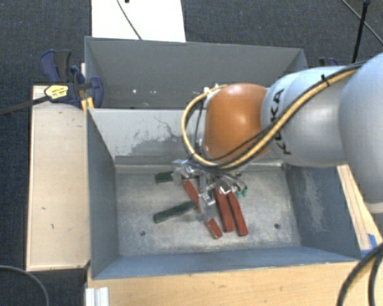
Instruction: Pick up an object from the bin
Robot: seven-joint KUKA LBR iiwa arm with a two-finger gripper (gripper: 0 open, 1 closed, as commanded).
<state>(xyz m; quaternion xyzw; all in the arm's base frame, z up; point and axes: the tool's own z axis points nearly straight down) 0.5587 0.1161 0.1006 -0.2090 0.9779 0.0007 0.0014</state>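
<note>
Down near the scuffed grey floor of the bin point(274, 199), dark carpet point(32, 18) around, the gripper point(207, 201) hangs among red-brown sticks point(235, 215); whether open or closed, we cannot tell.

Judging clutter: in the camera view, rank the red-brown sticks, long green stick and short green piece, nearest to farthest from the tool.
1. The red-brown sticks, directly beneath the tool.
2. The long green stick, just to its left.
3. The short green piece, farther left, toward the back.
</note>
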